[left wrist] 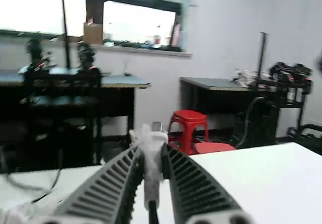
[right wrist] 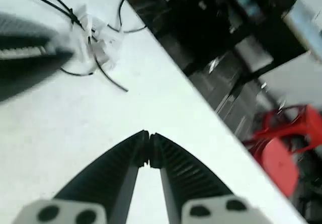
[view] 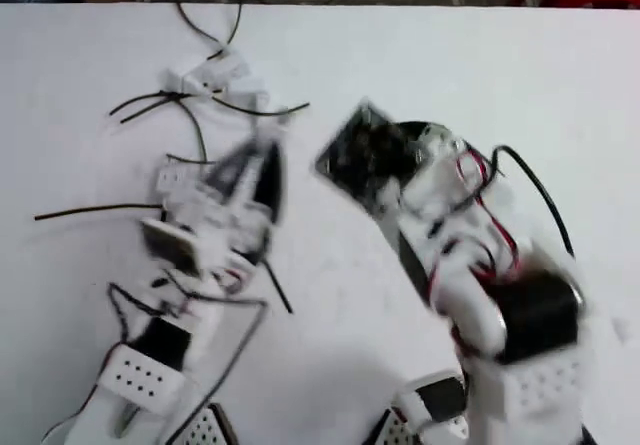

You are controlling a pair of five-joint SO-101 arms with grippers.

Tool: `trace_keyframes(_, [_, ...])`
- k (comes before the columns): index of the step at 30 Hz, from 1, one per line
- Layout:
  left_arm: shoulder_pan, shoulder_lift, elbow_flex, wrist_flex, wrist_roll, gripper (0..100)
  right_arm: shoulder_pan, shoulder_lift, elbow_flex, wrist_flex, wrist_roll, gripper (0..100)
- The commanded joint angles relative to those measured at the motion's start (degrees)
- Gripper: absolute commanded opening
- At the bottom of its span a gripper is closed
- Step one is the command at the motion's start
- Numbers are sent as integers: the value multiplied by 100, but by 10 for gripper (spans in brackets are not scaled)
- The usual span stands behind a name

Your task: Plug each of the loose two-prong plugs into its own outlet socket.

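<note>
My left gripper (left wrist: 151, 152) is shut on a white two-prong plug (left wrist: 152, 133). The plug stands upright between the ribbed fingers with its prongs up, lifted above the table, and its black cord hangs down between them. From above, this gripper (view: 258, 163) hovers beside a white socket block (view: 172, 177). A cluster of white plugs and sockets (view: 215, 75) with black cords lies near the far edge and shows again as a cluster (right wrist: 98, 38) in the right wrist view. My right gripper (right wrist: 148, 148) is shut with nothing in it. It hangs over bare table (view: 350, 145), right of the cluster.
Black cords (view: 95, 210) trail across the left half of the white table (view: 480, 75). Its far edge runs close behind the cluster. A red stool (right wrist: 284, 156) stands beyond that edge. The two arms' bases take up the near side.
</note>
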Motion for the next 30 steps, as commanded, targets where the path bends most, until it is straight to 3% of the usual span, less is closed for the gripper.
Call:
trace_keyframes(1, [-1868,-119,-352,782,1125,23,119,752,-220,-57,-607,21])
trace_keyframes(7, [-3960,-127,-316,2013,1503,23,-198,2273,-580,-66,-1055,22])
trace_keyframes(10, [-4734,-127,-316,2488,1530,23,-602,2809,-914,-66,-1064,22])
trace_keyframes(13, [-5376,-127,-308,2971,1521,23,-1007,3310,-1178,-119,-1609,39])
trace_keyframes(20, [-6774,-119,-105,3420,1310,24,-1807,5024,-2602,-127,-2787,240])
trace_keyframes(26, [-7670,-119,79,3640,598,24,-2510,6756,-4404,-57,-4123,211])
trace_keyframes(30, [-7873,-119,220,3780,149,24,-2765,7934,-5723,-75,-5046,211])
